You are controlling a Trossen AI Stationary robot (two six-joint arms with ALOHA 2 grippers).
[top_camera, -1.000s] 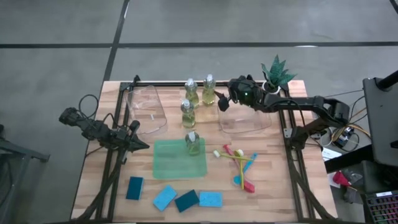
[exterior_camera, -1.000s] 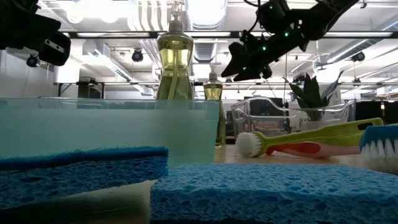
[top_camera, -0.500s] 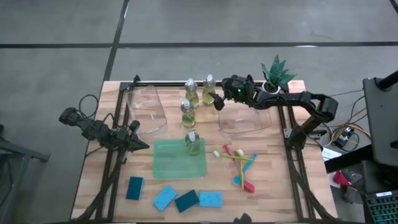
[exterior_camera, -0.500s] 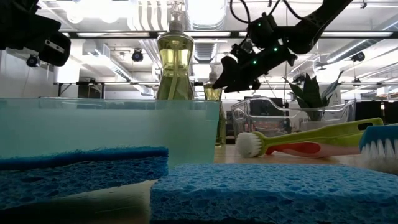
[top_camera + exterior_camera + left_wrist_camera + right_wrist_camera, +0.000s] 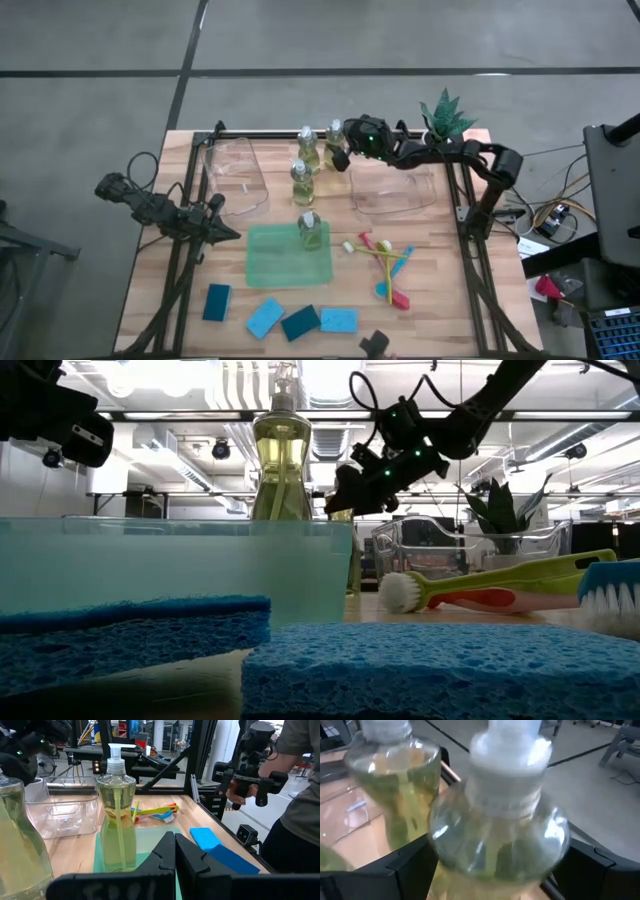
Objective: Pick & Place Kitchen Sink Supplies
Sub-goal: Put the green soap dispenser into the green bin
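Two hands matter: the left hand (image 5: 222, 233) waits pressed together at the table's left edge, while the right hand (image 5: 340, 157), spread around the far right bottle (image 5: 335, 144), risks knocking it against the neighbouring bottle (image 5: 307, 148) if it closes off-centre.

Four little clear soap bottles with yellowish liquid and white tops, all upright: three clustered at the back (image 5: 306, 146) (image 5: 335, 143) (image 5: 301, 183), one (image 5: 310, 230) alone nearer the front. Four blue/teal sponges (image 5: 281, 318) lie flat in a loose row along the front edge. Red, yellow and blue brushes (image 5: 385, 262) are piled crisscross to the right.
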